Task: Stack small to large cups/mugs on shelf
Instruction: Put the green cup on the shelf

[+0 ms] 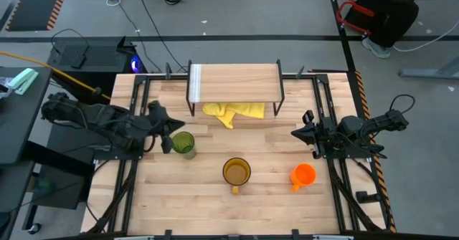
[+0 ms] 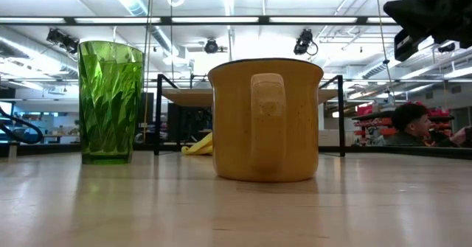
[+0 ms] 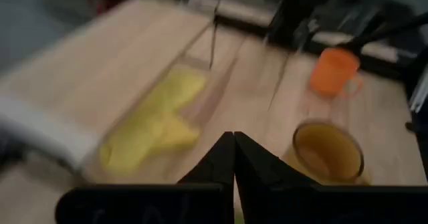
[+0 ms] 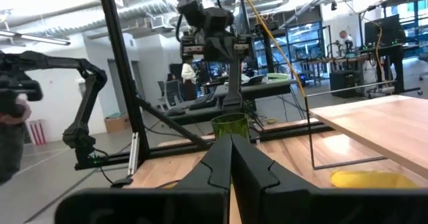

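The olive-green tumbler (image 1: 184, 145) (image 2: 109, 103) stands upright on the table's left half. The amber mug (image 1: 236, 173) (image 2: 265, 122) (image 3: 329, 152) stands near the middle, its handle toward the near edge. To its right stands the small orange mug (image 1: 303, 175) (image 3: 334, 70). At the far side stands the shelf (image 1: 237, 79) (image 4: 374, 120), its top board bare. My left gripper (image 1: 163, 129) (image 3: 233, 142) is shut and hovers just left of the tumbler, raised above it. My right gripper (image 1: 300, 133) (image 4: 231, 144) is shut, raised, on the far side of the orange mug.
A yellow cloth (image 1: 233, 112) (image 2: 198, 145) (image 3: 150, 127) lies on the table under the shelf, between its black wire legs. Black frame rails run along the table's left and right sides. A person (image 1: 387, 11) (image 2: 409, 125) is beyond the far right corner.
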